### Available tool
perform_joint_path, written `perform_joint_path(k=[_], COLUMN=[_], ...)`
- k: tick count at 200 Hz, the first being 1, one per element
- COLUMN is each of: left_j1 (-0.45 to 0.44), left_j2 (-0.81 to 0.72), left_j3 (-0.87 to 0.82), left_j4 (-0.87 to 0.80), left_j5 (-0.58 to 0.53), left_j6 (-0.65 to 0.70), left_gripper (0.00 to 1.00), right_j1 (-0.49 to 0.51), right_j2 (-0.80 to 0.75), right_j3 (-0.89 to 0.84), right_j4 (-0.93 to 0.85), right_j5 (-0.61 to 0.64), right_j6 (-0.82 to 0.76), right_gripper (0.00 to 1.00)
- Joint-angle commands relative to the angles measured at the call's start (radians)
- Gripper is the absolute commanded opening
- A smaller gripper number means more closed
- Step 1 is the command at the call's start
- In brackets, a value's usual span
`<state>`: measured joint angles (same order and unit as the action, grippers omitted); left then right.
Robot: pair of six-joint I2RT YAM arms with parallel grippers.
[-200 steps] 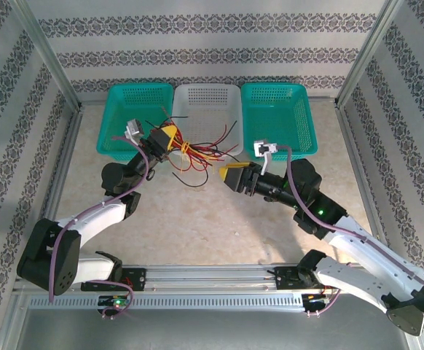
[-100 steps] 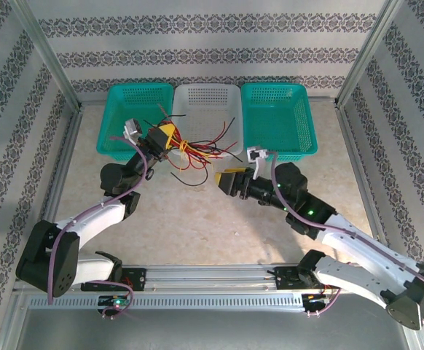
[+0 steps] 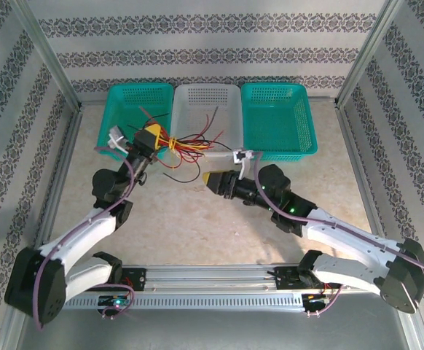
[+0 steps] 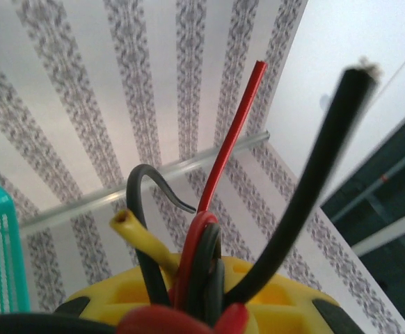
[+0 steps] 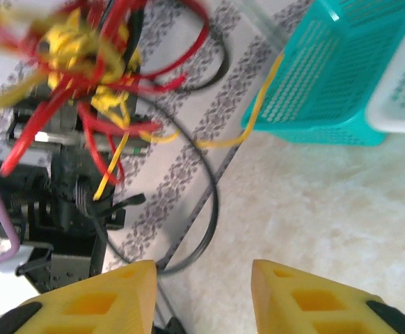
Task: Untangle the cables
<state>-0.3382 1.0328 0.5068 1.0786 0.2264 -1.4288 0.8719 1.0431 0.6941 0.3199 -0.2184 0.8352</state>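
Top external view: the right gripper sits high over the table, a little right of centre, its yellow tips pointing left toward the tangle and apart from it. Right wrist view: its fingers are partly open with bare table between them, nothing in the gap. Beyond them the cables hang as a knot of red, yellow and black strands, and one black strand loops down toward the table.

Farther and to the left, the left gripper has its jaws pinching the cables at the knot. Left wrist view: red, black and yellow strands rise from between its yellow fingers.

From the knot, loose ends fan right over the near edge of the white basket and out above the table. Two teal baskets flank the white one at the far side, one left and one right.
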Motion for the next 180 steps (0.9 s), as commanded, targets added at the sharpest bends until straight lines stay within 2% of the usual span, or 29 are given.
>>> perform_joint_path(k=[1, 19, 47, 87, 114, 128, 180], left_j1=[0.004, 0.003, 0.004, 0.003, 0.002, 0.001, -0.004], left_j2=[-0.05, -0.013, 0.052, -0.004, -0.007, -0.009, -0.03], left_j3=[-0.01, -0.015, -0.018, -0.042, -0.042, -0.047, -0.05], left_j4=[-0.088, 0.003, 0.164, 0.057, 0.049, 0.056, 0.043], left_j5=[-0.124, -0.102, -0.074, -0.153, -0.137, -0.137, -0.133], left_j6=[0.063, 0.02, 0.025, 0.1, 0.122, 0.129, 0.159], left_gripper=[0.0, 0.0, 0.0, 0.0, 0.0, 0.0, 0.0], right_j1=[0.041, 0.036, 0.041, 0.108, 0.11, 0.111, 0.13], right_j2=[0.024, 0.051, 0.139, 0.128, 0.142, 0.183, 0.305], right_j3=[-0.015, -0.054, 0.011, 0.1, 0.135, 0.17, 0.275], right_j4=[0.073, 0.158, 0.258, 0.199, 0.162, 0.162, 0.166], right_j5=[0.063, 0.095, 0.004, 0.038, 0.071, 0.053, 0.025], right_j6=[0.007, 0.053, 0.079, 0.003, 0.007, 0.009, 0.018], right_gripper=[0.36, 0.34, 0.29, 0.31, 0.46, 0.49, 0.4])
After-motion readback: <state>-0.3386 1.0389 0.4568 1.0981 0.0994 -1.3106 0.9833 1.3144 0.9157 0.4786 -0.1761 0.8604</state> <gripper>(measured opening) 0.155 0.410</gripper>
